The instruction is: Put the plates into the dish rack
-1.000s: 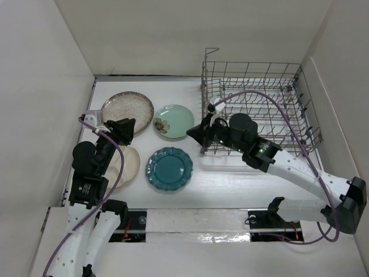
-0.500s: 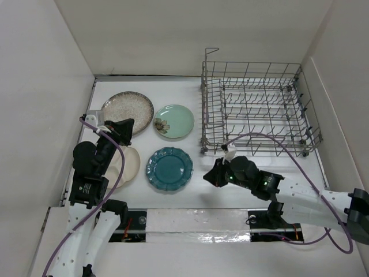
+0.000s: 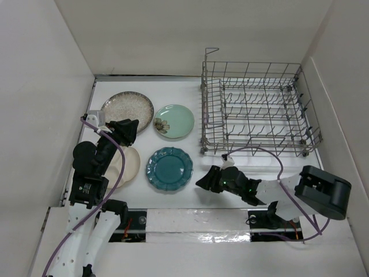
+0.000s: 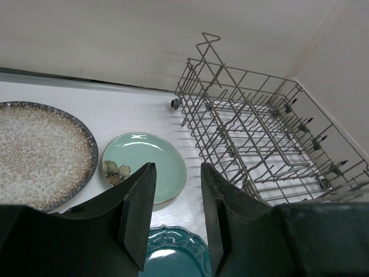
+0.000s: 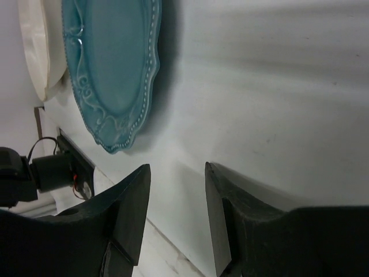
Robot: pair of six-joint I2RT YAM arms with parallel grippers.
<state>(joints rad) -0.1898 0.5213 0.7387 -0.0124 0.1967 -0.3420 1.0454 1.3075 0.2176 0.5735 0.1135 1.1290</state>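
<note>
All four plates lie flat on the white table left of the dish rack [image 3: 251, 63]. They are the speckled beige plate [image 3: 127, 107], the mint green plate [image 3: 173, 121], the dark teal plate [image 3: 169, 168] and the cream plate [image 3: 129, 164], which my left arm partly covers. My left gripper [image 3: 130, 130] hovers open and empty above the table, between the speckled and cream plates. In its wrist view the left gripper [image 4: 177, 167] frames the mint plate [image 4: 147, 164] and teal plate [image 4: 173, 254]. My right gripper [image 3: 200, 183] sits low, open and empty, just right of the teal plate [image 5: 109, 69].
The dish rack [image 4: 259, 138] holds nothing and fills the back right of the table. White walls close in the left, back and right sides. The near table edge with a shiny strip [image 3: 202, 222] runs just below my right gripper [image 5: 177, 167].
My right arm has pulled back from the rack's front left corner to the near edge beside the teal plate, and its jaws have opened. My left gripper's jaws have opened; that arm barely moved.
</note>
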